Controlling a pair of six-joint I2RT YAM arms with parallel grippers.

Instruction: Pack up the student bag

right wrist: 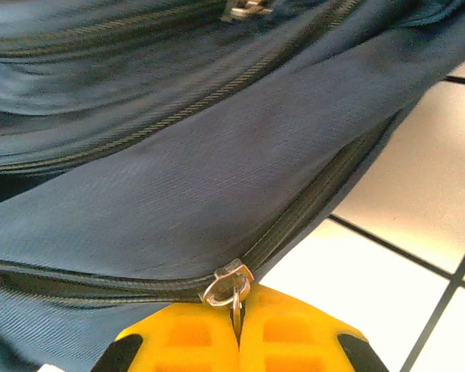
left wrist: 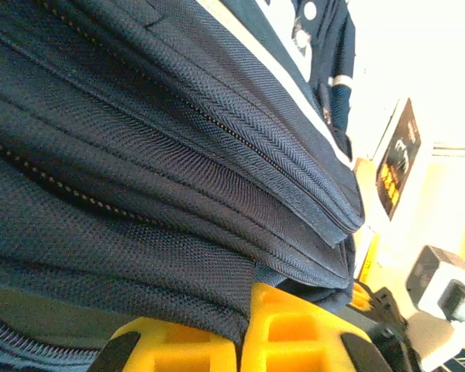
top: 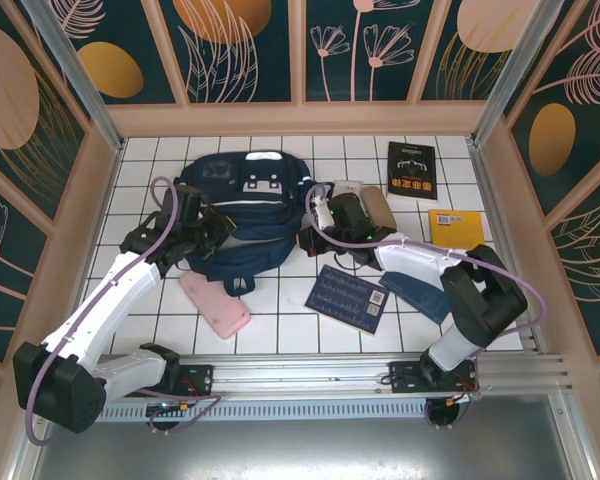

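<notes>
White tiles (top: 280, 325), student bag (right wrist: 178, 178) cropped, blurred

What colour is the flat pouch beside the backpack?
Pink; the pouch shows best in the top view.

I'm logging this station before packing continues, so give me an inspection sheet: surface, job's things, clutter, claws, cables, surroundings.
Surface: white tiled table, things spread across it.
Job's things: navy backpack lying at the back left.
Clutter: pink pouch, blue book, black book and yellow book loose around the backpack.
Claws: left claw shut on backpack fabric; right claw shut on a zipper pull.
Cables: purple cables looped along both arms.
Surroundings: flower-patterned wall panels on three sides.
</notes>
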